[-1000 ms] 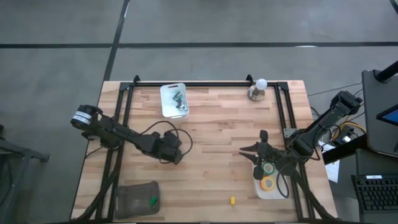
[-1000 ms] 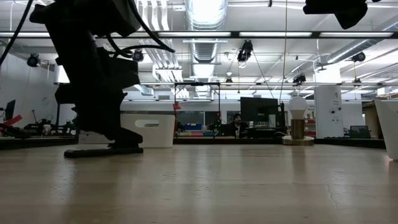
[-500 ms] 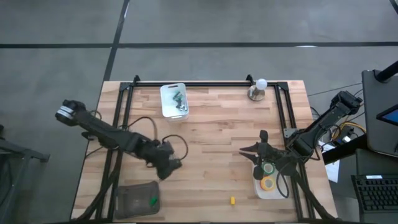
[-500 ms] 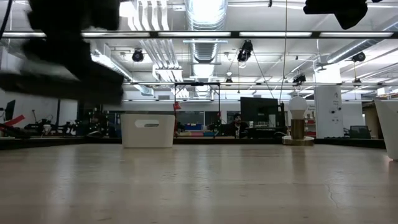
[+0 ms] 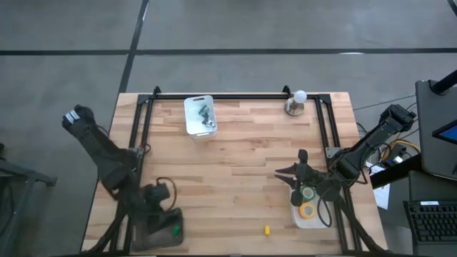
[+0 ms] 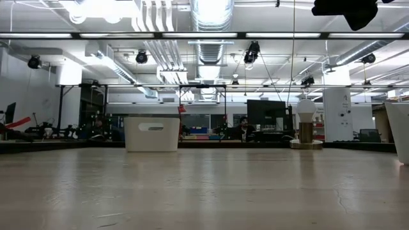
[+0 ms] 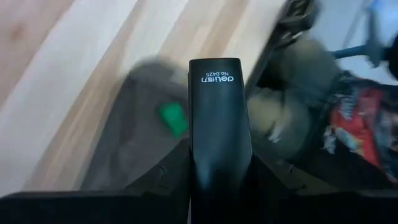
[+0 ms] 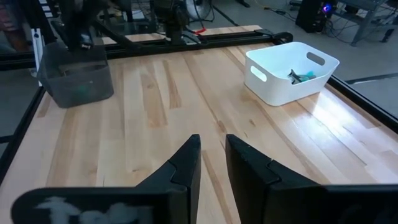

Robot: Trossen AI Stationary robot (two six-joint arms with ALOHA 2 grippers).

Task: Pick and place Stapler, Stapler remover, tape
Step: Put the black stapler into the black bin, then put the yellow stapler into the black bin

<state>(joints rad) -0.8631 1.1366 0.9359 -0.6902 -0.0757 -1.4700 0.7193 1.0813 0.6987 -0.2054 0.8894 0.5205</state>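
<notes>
The left gripper (image 7: 221,168) fingers clamp the slim black stapler (image 7: 219,118) above the grey bin (image 5: 158,228); the right gripper (image 8: 211,163) fingers stand narrowly apart, empty, the tape rolls (image 5: 308,201) binned beneath them.

black stapler (image 7: 220,124) with white lettering, light striped wood worktop (image 5: 243,157), see-through grey bin (image 5: 157,230) with a green bit inside, white bin (image 5: 200,116), plus yellow tape (image 5: 308,210) and green tape (image 5: 308,193) in a white tray (image 5: 323,220)

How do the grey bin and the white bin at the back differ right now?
The grey bin is dark and translucent at the table's near-left corner; the white bin is opaque, at the back edge. The left gripper holds the stapler over the grey bin; nothing hovers over the white bin. Both already hold small items.
</notes>
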